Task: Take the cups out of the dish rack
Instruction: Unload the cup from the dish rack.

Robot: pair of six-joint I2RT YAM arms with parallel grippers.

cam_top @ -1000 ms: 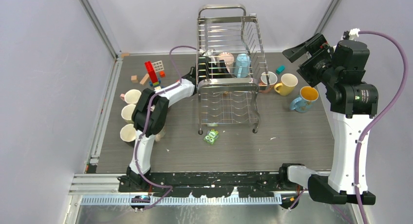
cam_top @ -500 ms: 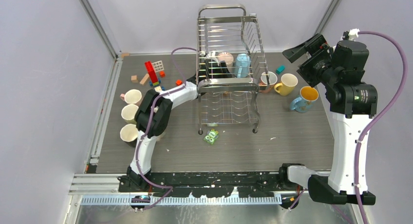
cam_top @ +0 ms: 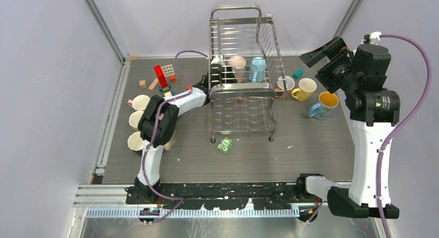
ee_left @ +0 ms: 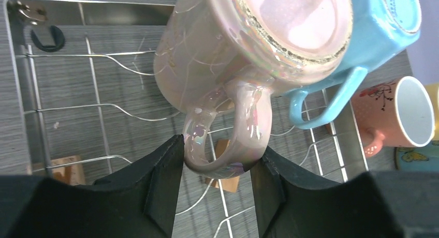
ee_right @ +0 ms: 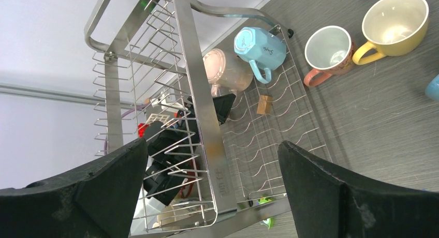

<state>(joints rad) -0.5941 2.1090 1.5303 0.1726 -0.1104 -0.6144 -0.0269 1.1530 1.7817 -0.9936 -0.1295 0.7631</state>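
The silver wire dish rack [cam_top: 242, 90] stands mid-table, with a pale pink cup [cam_top: 237, 62] and a light blue cup [cam_top: 257, 68] upside down on its lower tier. My left gripper [cam_top: 223, 72] reaches into the rack from the left. In the left wrist view the left gripper [ee_left: 220, 155] is shut on the looped handle of the pink cup [ee_left: 248, 46], both pads touching it. The blue cup [ee_left: 383, 15] leans against the pink one. My right gripper [cam_top: 318, 54] hangs high at the rack's right, and in its wrist view the right gripper [ee_right: 211, 145] is open and holds nothing.
Three cream cups [cam_top: 136, 119] stand in a column at the left. A salmon cup [cam_top: 285, 84], a yellow cup [cam_top: 305, 88] and a blue cup [cam_top: 323, 106] stand right of the rack. Toy blocks [cam_top: 163, 76] lie back left, a green packet [cam_top: 225, 145] before the rack.
The left jaws have narrowed onto the pink cup's handle, and the pink cup has shifted a little in the rack. The right arm has not moved.
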